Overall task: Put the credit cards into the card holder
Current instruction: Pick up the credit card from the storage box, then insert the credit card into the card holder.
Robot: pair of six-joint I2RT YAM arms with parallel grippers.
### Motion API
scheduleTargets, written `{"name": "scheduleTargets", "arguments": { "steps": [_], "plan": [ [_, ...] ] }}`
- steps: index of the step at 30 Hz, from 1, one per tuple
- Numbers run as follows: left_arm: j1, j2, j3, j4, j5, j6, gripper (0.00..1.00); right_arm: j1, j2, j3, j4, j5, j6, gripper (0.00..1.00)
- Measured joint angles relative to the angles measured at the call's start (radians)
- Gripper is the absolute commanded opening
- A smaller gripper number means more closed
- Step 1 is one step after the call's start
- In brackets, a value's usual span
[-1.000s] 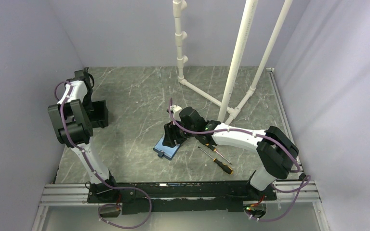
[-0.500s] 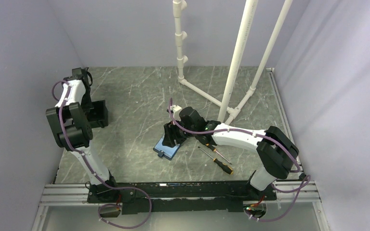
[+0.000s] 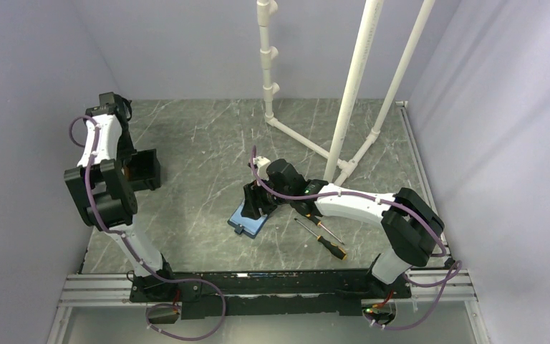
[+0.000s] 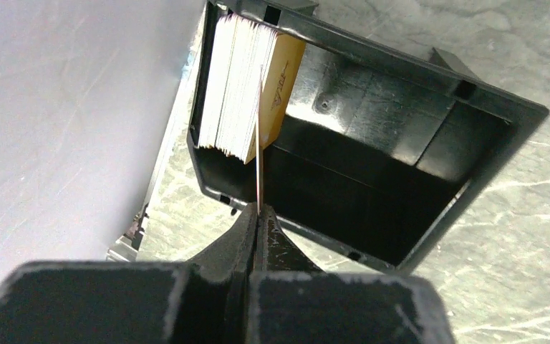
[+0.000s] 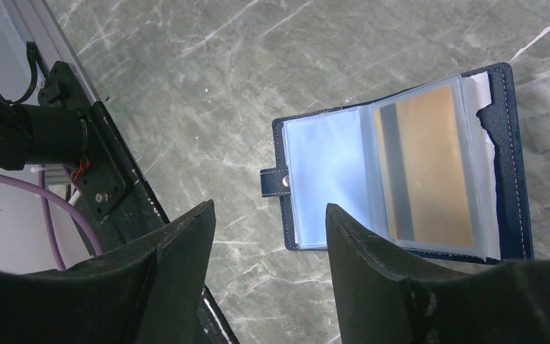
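The navy card holder (image 5: 329,179) lies open on the table, pale blue inside, with an orange-yellow card (image 5: 430,172) in a clear sleeve. It also shows in the top view (image 3: 247,225). My right gripper (image 5: 268,208) is open and empty just above it, at its clasp side; in the top view it (image 3: 253,203) is over the holder's far end. My left gripper (image 4: 259,211) is shut on one thin credit card (image 4: 258,136), seen edge-on, above the black box (image 4: 473,158). A stack of credit cards (image 4: 240,82) stands on edge at the box's left end.
Two orange-handled screwdrivers (image 3: 327,245) lie to the right of the holder. A white PVC pipe frame (image 3: 351,93) stands at the back. The black box (image 3: 147,170) sits by the left wall, with the left arm over it. The side walls are close.
The left arm's upper joints have risen and shifted back-left over the box. The right arm and the card holder have not moved.
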Motion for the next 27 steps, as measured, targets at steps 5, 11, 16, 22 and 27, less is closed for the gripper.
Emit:
{"name": "scheduleTargets", "arguments": {
  "steps": [5,11,16,22,27],
  "plan": [
    [0.0,-0.055,0.026,-0.042,0.032,-0.035,0.0,0.0,0.003,0.0,0.0,0.0,0.0,0.61],
    [0.0,-0.127,0.042,-0.085,0.142,-0.082,0.0,-0.004,0.011,0.0,0.0,0.0,0.0,0.61],
    [0.005,-0.254,-0.002,-0.041,0.428,-0.094,0.0,-0.01,0.013,0.0,-0.001,0.0,0.0,0.6],
    [0.003,-0.494,-0.215,0.185,0.937,-0.161,0.0,-0.01,0.023,0.0,-0.001,-0.003,-0.004,0.6],
    [-0.048,-0.607,-0.464,0.448,1.282,-0.281,0.0,-0.01,0.023,0.001,-0.008,0.02,-0.027,0.6]
  ]
}}
